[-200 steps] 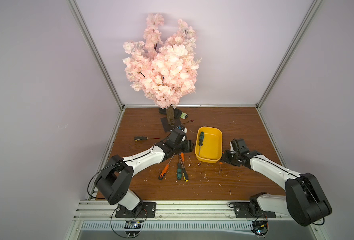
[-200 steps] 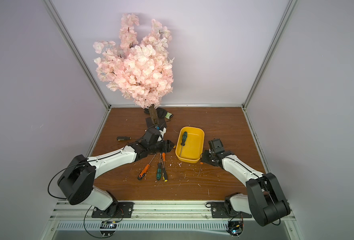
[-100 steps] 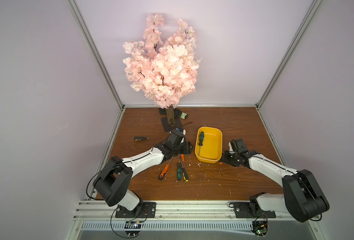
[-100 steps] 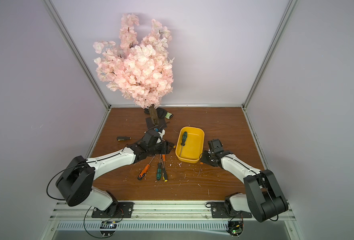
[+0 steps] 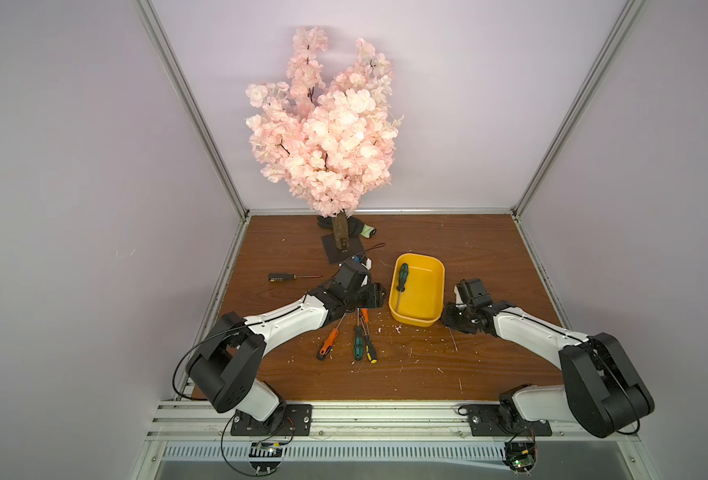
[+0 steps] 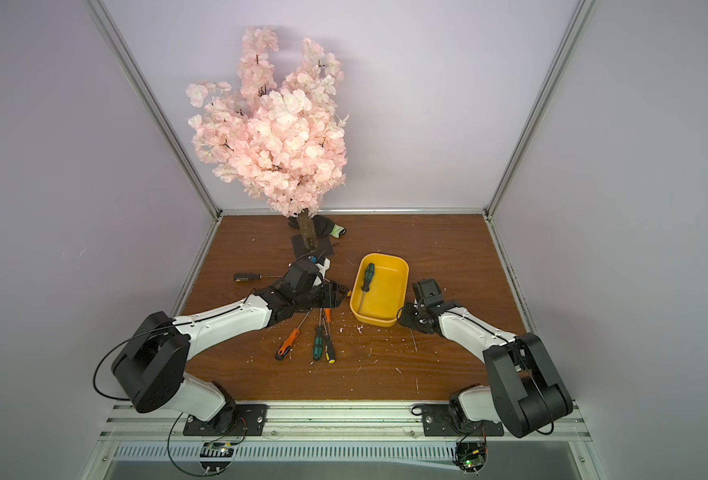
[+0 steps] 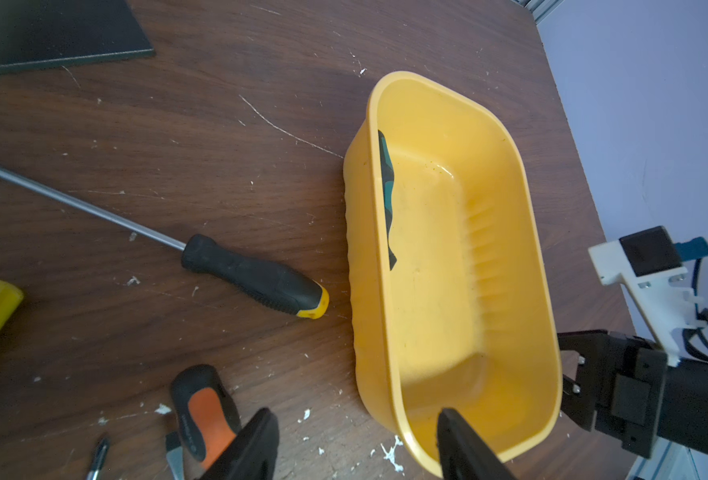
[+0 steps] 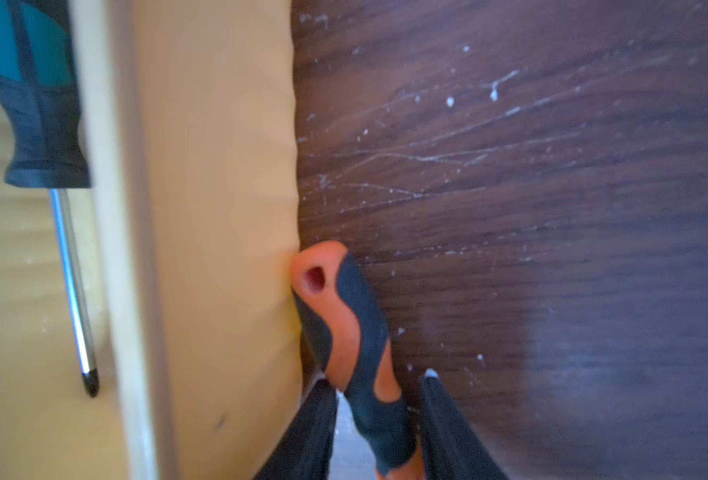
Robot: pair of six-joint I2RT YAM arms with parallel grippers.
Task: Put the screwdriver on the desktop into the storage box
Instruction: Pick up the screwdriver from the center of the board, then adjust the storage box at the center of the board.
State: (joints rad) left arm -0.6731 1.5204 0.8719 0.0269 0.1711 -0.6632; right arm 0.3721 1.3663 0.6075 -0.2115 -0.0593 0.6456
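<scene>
The yellow storage box (image 5: 416,322) (image 6: 385,291) stands mid-desktop (image 5: 468,249) with a green-handled screwdriver (image 5: 402,278) (image 7: 386,199) lying inside. My right gripper (image 5: 450,318) (image 8: 377,380) is low at the box's right front corner. Its jaws are drawn in on the handle of an orange-and-black screwdriver (image 8: 344,316), whose end presses the box's outer wall (image 8: 219,166). Its thin shaft (image 5: 452,338) sticks out toward the front. My left gripper (image 5: 379,297) (image 7: 358,440) is open beside the box's left side. In the left wrist view the box's rim passes between its fingers.
Several screwdrivers lie in front of the left gripper: orange (image 5: 327,343), green (image 5: 358,349), yellow-tipped (image 5: 369,349). A black one (image 5: 281,277) lies far left. A pink blossom tree (image 5: 327,137) on a dark base plate (image 5: 341,249) stands at the back, with a glove (image 5: 362,227) behind it.
The right jaws have narrowed around the orange-and-black handle and the right gripper has crept slightly toward the box. The left gripper has barely shifted and stays open.
</scene>
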